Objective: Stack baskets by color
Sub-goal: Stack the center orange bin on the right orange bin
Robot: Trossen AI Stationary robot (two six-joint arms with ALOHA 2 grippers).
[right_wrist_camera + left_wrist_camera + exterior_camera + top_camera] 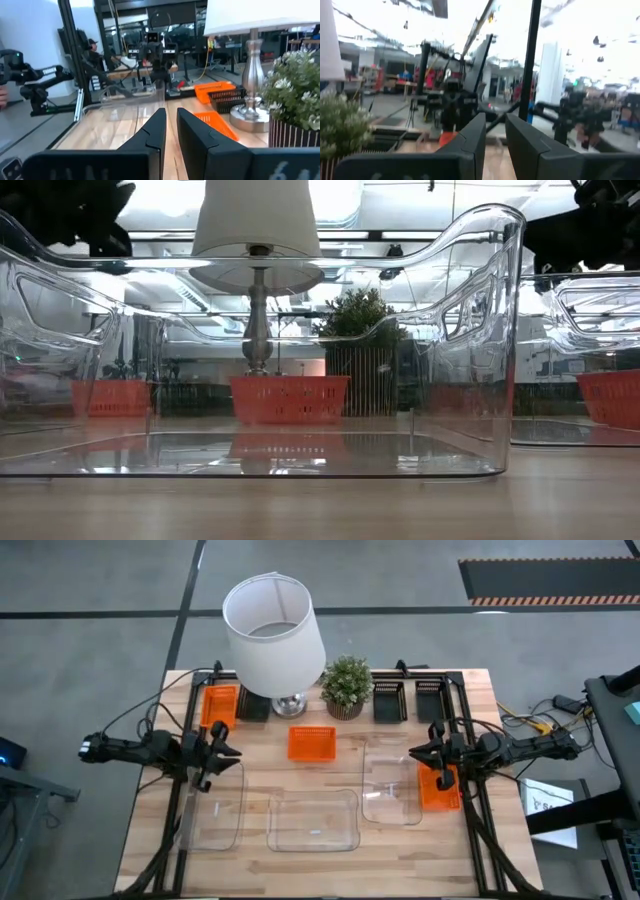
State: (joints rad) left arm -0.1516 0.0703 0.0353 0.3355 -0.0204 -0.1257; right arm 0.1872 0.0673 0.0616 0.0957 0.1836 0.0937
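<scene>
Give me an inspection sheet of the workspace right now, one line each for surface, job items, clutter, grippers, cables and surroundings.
Surface: wooden table, bare at the near edge.
Job's things: three clear baskets in front; three orange baskets; three black baskets at the back; none stacked.
Clutter: lamp and potted plant at the back middle.
Grippers: left gripper and right gripper raised, fingers nearly shut, holding nothing.
Cables: loose bundle beside the table on the right.
Surroundings: grey floor, striped mat.

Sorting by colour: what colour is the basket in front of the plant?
Red-orange basket, clearest in the high view.
</scene>
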